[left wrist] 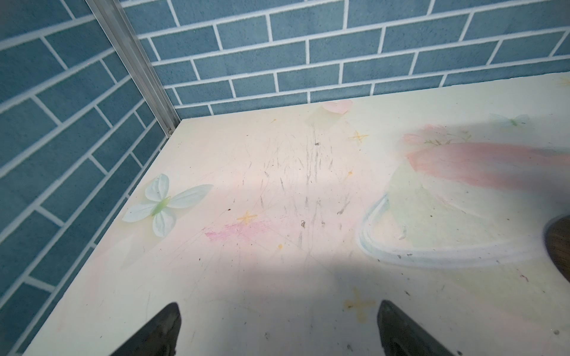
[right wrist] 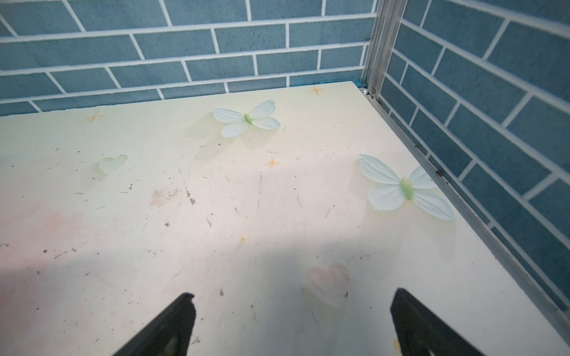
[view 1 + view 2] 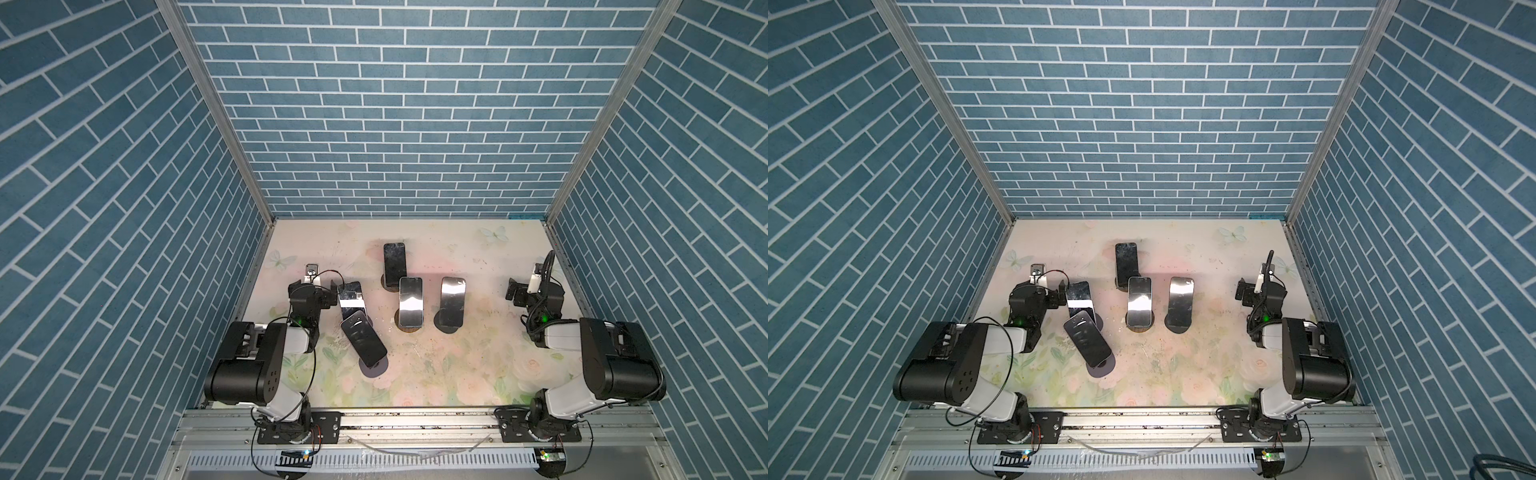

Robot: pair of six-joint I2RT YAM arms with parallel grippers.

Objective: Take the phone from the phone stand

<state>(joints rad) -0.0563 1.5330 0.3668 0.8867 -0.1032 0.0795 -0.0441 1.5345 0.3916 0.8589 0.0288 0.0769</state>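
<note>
The left gripper [image 1: 279, 308] has its jaws spread wide and holds nothing, just beside the first phone [image 3: 349, 298]. Next come the tilted phone [image 3: 363, 338], the back phone [image 3: 394, 262], the middle phone [image 3: 410, 301] and the shiny phone [image 3: 452, 301], all on round stands [image 3: 376, 369] on the table [image 3: 478, 374]. Far right, the right gripper [image 2: 293, 296] is spread wide and empty too.

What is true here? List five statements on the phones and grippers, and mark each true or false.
1. The left gripper is open and holds nothing. True.
2. The right gripper grips a phone. False: it is open and empty, over bare table.
3. The near-left phone is turned askew to the others. True.
4. The farthest phone lies flat on the table. False: it leans on its stand.
5. Only three phones are in view. False: both top views show five.
</note>
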